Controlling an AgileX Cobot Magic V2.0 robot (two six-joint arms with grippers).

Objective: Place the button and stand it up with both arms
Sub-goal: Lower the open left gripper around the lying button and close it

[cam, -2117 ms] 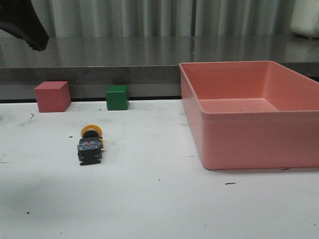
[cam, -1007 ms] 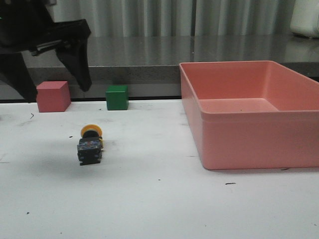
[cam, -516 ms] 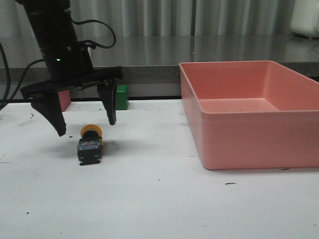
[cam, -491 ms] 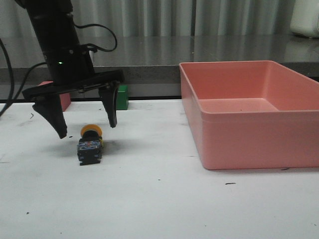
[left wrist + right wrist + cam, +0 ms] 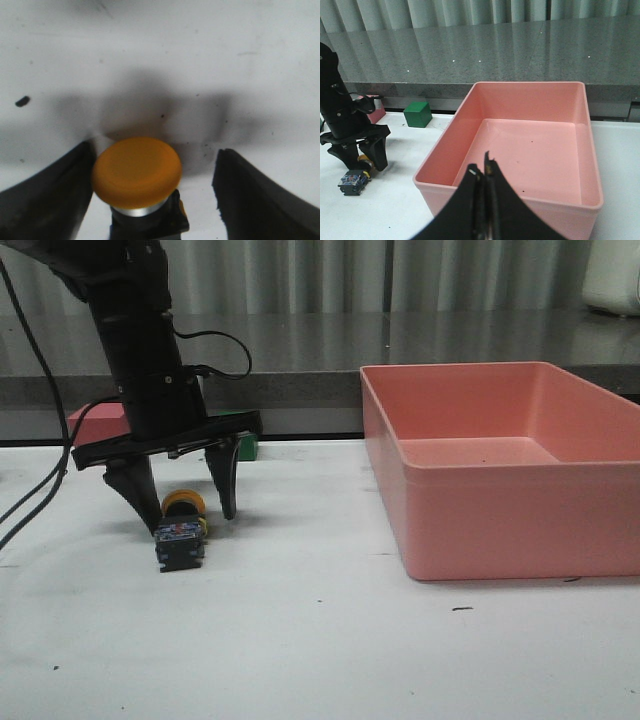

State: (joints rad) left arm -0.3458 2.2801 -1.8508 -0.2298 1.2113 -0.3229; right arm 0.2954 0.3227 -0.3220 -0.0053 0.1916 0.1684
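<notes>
The button [image 5: 181,531] lies on its side on the white table, its yellow-orange cap [image 5: 184,503] toward the back and its black body toward me. My left gripper [image 5: 188,512] is open and lowered around the cap, one finger on each side. In the left wrist view the cap [image 5: 136,172] sits between the fingers [image 5: 42,195], close to one and apart from the other. My right gripper [image 5: 483,172] is shut and empty, held up short of the pink bin; it is out of the front view. The button also shows in the right wrist view [image 5: 353,181].
A large pink bin [image 5: 500,530] stands at the right. A green cube [image 5: 246,448] and a pink cube [image 5: 95,423] sit at the table's back edge behind the left arm. A grey ledge runs behind the table.
My left arm came in from the upper left and lowered, and its open fingers now straddle the button's cap. The button has not moved.
</notes>
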